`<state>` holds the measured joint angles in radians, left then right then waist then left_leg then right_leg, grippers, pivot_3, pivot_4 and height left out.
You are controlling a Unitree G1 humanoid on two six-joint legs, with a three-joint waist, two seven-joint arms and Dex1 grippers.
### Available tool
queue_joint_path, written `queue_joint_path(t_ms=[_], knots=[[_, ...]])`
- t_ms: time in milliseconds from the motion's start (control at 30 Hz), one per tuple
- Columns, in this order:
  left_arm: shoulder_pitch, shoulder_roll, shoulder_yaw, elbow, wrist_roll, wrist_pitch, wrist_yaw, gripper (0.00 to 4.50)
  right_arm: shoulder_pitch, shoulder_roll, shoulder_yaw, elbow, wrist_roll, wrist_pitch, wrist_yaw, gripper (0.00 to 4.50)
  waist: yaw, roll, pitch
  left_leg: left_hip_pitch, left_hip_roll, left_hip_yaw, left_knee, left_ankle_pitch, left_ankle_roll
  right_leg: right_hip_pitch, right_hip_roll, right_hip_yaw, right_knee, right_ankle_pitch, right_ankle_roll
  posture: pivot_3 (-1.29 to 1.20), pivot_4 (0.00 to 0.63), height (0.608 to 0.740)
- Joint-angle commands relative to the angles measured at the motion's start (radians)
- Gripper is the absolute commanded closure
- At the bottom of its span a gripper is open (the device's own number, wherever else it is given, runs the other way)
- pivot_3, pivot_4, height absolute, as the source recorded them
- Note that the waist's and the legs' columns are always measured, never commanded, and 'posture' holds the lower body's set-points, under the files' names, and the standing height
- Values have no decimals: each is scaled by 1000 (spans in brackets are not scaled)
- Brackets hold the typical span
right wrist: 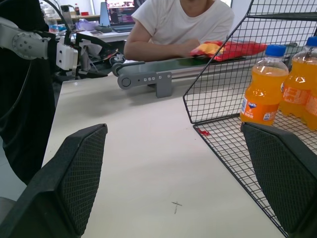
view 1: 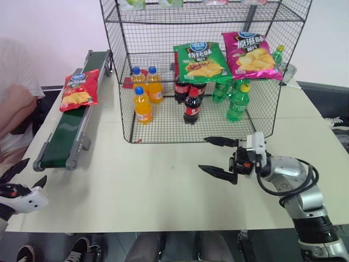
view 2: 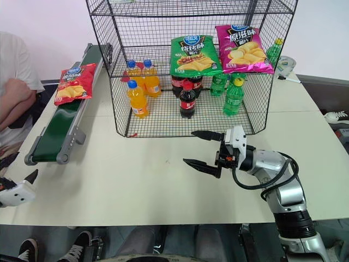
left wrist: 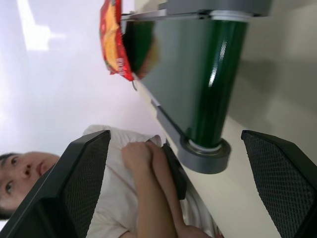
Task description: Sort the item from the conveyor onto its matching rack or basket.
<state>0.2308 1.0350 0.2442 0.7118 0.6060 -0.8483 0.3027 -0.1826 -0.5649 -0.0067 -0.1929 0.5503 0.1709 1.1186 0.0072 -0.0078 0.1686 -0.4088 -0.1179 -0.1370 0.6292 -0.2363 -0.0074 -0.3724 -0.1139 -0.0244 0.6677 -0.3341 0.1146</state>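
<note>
The red chip bag (view 1: pixel 80 90) lies on the far half of the dark green conveyor (view 1: pixel 68 131), which runs along the table's left side. To its right stands the tall black wire rack (view 1: pixel 126 82). My left gripper (view 1: pixel 32 171) hovers open off the table's near left corner, short of the conveyor's near end (left wrist: pixel 205 148), with nothing between its fingers. My right gripper (view 1: pixel 203 154) is open and empty over the table, just in front of the rack's lower tier and pointing left. The right wrist view shows the bag (right wrist: pixel 225 48) far off on the belt.
On a rack shelf lean a green chip bag (view 1: pixel 200 61) and a magenta one (view 1: pixel 252 54). Orange bottles (view 1: pixel 143 106), cola bottles (view 1: pixel 191 106) and green bottles (view 1: pixel 237 103) stand on the bottom tier. A person (view 1: pixel 13 103) sits beside the conveyor.
</note>
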Motion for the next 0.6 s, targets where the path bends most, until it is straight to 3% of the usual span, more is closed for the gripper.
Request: queue_joint_path(t_ms=[33, 600], knots=[[-4, -4, -12, -28, -38, 16, -8, 67, -18, 5, -1, -17, 0, -7, -1, 0, 0, 0, 0, 0, 0, 0, 0, 0, 0, 0, 0, 0, 0, 0, 0, 0, 150, 740], [31, -37, -23, -141, -38, 107, 20, 67, -4, -3, -9, -26, -9, -4, -7, 0, 0, -1, 0, 0, 0, 0, 0, 0, 0, 0, 0, 0, 0, 0, 0, 0, 150, 740]])
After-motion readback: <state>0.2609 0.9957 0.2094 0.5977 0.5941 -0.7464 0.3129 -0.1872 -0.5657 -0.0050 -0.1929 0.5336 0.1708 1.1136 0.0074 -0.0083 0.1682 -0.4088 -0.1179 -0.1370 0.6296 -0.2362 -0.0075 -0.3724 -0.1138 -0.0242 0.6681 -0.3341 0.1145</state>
